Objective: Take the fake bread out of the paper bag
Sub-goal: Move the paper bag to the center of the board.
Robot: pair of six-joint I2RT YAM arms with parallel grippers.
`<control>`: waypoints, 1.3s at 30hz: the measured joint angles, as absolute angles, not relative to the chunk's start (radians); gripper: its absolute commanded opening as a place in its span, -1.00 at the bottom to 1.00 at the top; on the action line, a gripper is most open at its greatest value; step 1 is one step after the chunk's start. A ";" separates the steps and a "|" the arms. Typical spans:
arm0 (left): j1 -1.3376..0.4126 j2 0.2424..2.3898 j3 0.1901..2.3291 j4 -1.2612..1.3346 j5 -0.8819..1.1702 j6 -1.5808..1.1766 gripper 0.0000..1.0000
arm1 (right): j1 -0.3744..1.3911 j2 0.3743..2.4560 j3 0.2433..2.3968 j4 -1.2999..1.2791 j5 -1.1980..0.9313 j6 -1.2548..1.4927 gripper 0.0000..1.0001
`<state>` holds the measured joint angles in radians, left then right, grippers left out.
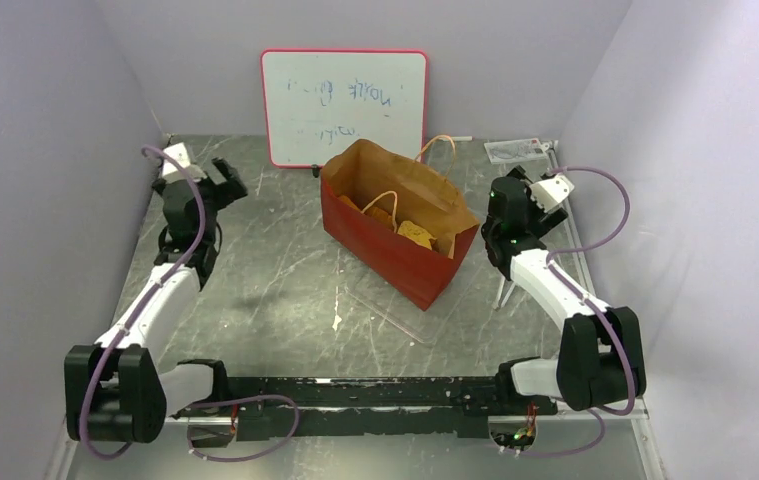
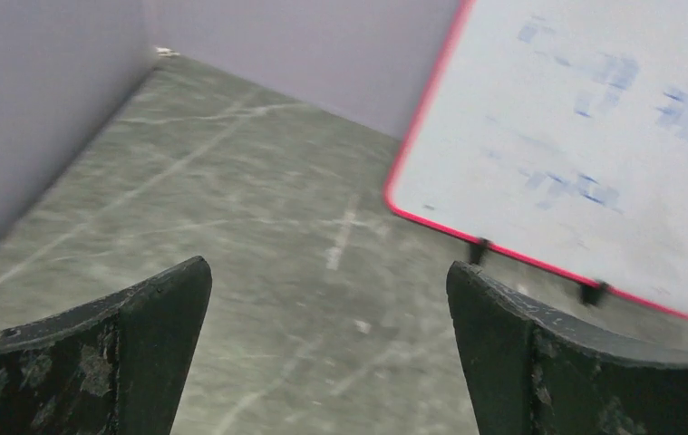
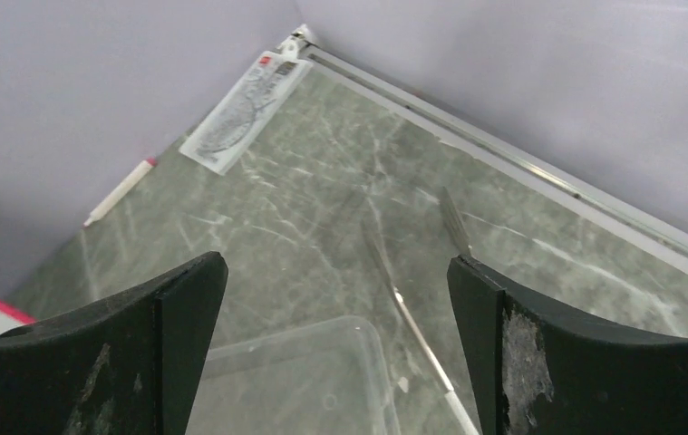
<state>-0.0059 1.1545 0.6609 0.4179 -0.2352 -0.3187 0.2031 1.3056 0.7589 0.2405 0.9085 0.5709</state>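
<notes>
The red paper bag (image 1: 392, 247) stands open in the middle of the table, brown inside, with thin orange loop handles. Tan-orange pieces of fake bread (image 1: 418, 234) lie inside it, partly hidden by the bag's walls. My left gripper (image 1: 227, 178) is raised at the back left, well apart from the bag. In the left wrist view the left gripper (image 2: 326, 272) is open over bare table. My right gripper (image 1: 512, 190) hovers just right of the bag's rim. The right wrist view shows the right gripper (image 3: 335, 263) open with nothing between its fingers. Neither wrist view shows the bag.
A red-framed whiteboard (image 1: 344, 105) (image 2: 585, 145) leans on the back wall behind the bag. A clear plastic sheet (image 1: 395, 312) (image 3: 304, 381) lies under the bag. Two thin utensils lie by my right gripper, and a flat packet (image 3: 242, 113) lies at the right back corner. Walls close in both sides.
</notes>
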 measured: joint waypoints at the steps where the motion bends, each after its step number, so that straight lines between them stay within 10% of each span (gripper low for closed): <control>1: -0.039 1.152 0.685 0.377 -0.244 -0.322 0.95 | 0.203 1.306 0.765 0.213 0.923 0.576 0.92; 12: -0.378 1.214 1.005 0.023 -0.322 -0.415 0.95 | 0.203 1.257 0.725 0.195 0.966 0.540 0.87; 39: -0.537 1.361 1.499 -0.625 -0.166 -0.773 0.95 | 0.203 1.179 0.660 0.146 1.002 0.505 0.87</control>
